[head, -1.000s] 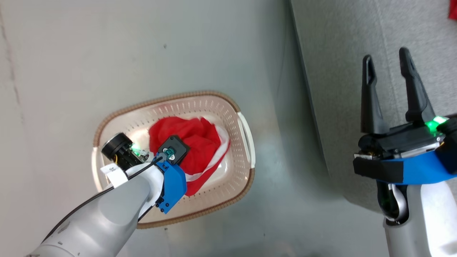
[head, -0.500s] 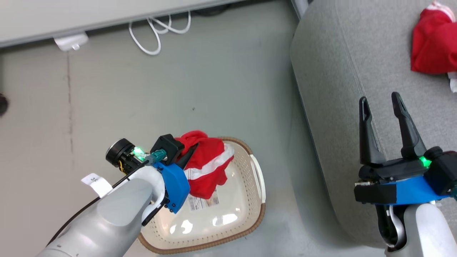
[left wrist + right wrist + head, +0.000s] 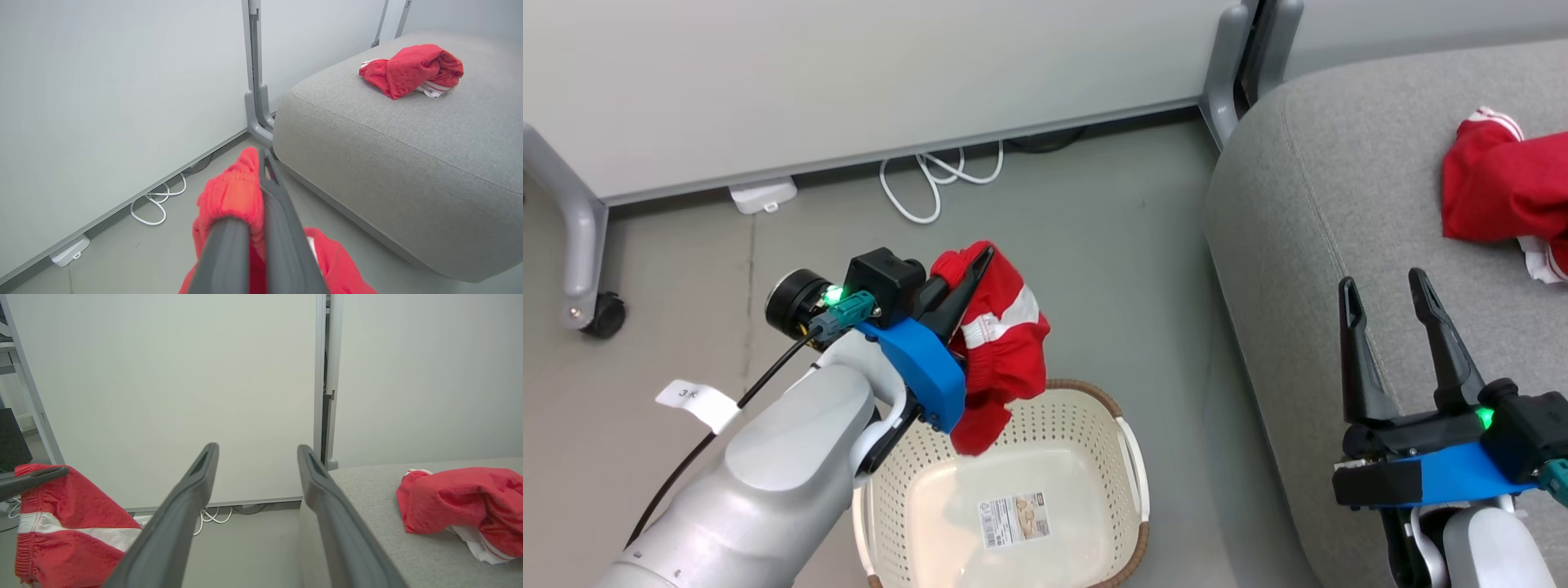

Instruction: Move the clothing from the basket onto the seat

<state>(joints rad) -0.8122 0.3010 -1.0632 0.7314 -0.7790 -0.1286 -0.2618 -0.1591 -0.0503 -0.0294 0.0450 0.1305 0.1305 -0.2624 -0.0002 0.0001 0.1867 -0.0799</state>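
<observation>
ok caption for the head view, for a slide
Left gripper holds a red garment above the basket; a second garment lies on the grey sofa.

On the white paper tag (image 3: 697,403) flagged around the black cable (image 3: 772,369): a handwritten "3", then a second smaller mark, too faint and tilted to make out. On the label sticker (image 3: 1014,519) stuck flat to the inside floor of the basket (image 3: 1134,465): a barcode toward the left edge, a small brownish product picture to the right, several lines of fine print around them, all too small to read. Legible in full: just that single "3"
</observation>
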